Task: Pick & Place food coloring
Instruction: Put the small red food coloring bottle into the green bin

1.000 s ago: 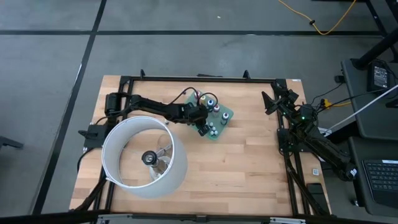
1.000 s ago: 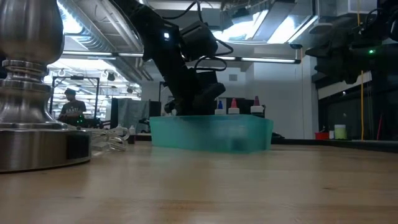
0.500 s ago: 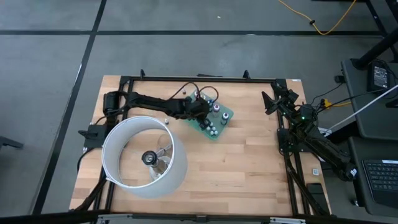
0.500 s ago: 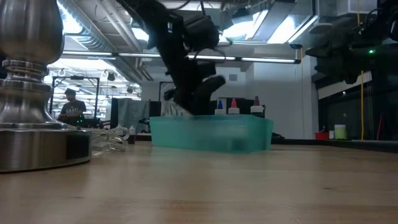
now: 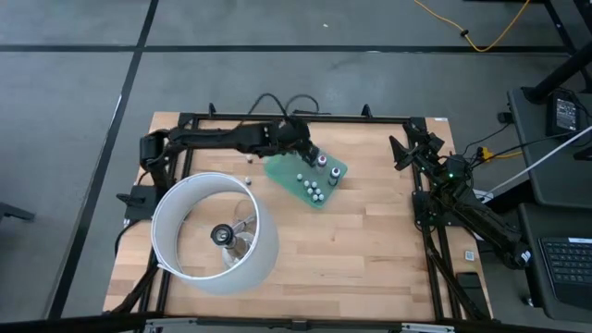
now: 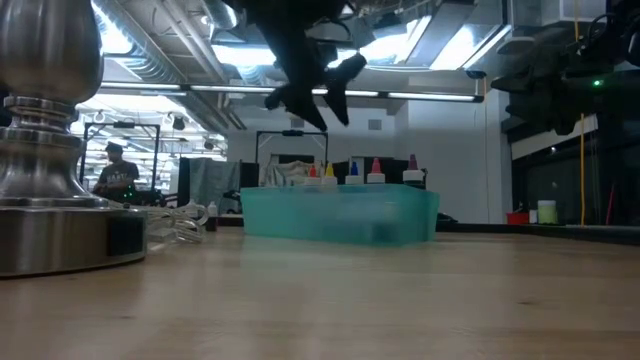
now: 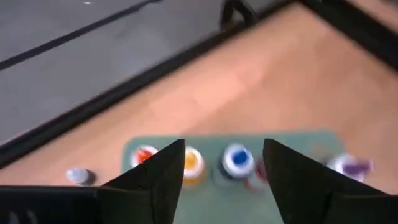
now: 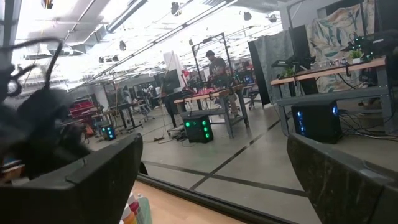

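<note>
High view: wooden plank counter (image 5: 370, 240) carries a flat green tray (image 5: 277, 172) of tiny bottles (image 5: 314, 190) with pale round caps. In the low view the tray is a translucent teal box with red, yellow and blue tips poking above its rim. Left tool (image 5: 305, 151) hangs well above the tray's back edge, its dark fingers (image 7: 158, 180) parted and empty. Right tool (image 5: 404, 151) waits well apart from the tray at the counter's edge, released wide. A white ring lamp (image 5: 215, 233) stands near the tray; two small bottles lie between them. Bottles blur in the left wrist view.
</note>
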Robot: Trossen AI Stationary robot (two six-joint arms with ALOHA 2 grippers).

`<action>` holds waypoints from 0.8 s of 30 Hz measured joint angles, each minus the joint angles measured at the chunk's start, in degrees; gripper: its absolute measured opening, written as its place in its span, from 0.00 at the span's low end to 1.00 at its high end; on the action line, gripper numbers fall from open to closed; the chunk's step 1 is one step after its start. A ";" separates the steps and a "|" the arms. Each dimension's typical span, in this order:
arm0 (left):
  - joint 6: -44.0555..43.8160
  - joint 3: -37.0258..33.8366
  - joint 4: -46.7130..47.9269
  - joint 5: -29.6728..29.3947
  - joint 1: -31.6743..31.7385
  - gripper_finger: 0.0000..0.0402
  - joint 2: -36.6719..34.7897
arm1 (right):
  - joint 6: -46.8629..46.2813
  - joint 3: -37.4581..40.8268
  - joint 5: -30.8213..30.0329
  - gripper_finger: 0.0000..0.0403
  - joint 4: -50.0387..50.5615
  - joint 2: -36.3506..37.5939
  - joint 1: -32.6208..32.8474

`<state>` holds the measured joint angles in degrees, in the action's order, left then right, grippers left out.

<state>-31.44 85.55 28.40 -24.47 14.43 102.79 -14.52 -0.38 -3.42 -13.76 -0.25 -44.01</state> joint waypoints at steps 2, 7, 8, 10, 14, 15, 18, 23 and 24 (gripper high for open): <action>-1.92 0.88 0.13 -0.60 1.54 0.54 -0.96 | 0.01 0.00 0.00 0.99 -0.02 0.00 0.00; -9.21 2.45 -0.05 0.06 6.39 0.57 -1.86 | 0.01 0.01 0.00 0.99 0.00 0.00 0.00; -11.18 2.50 -0.04 0.98 7.63 0.57 -1.86 | 0.00 0.00 0.00 0.99 0.00 0.00 0.00; -14.62 2.50 0.26 3.49 10.53 0.57 -1.86 | 0.00 0.02 0.00 0.99 0.00 0.00 0.00; -18.17 2.50 1.45 7.47 15.42 0.56 -1.70 | 0.00 0.02 0.00 0.99 0.02 0.00 0.00; -18.59 2.50 2.07 7.69 16.26 0.56 -1.56 | 0.00 0.01 0.00 0.99 0.02 0.00 0.00; -18.97 2.47 4.68 9.34 18.82 0.56 -1.35 | 0.00 0.00 0.00 0.99 0.02 0.00 0.00; -18.47 2.47 10.00 8.53 20.61 0.56 0.58 | 0.00 0.02 0.00 0.99 0.02 0.00 0.00; -18.24 2.50 10.60 8.47 20.51 0.56 1.12 | 0.00 0.02 0.00 0.99 0.02 0.00 0.00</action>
<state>-49.68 88.05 39.00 -16.00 34.93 103.91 -14.52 -0.36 -3.42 -13.74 -0.25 -44.01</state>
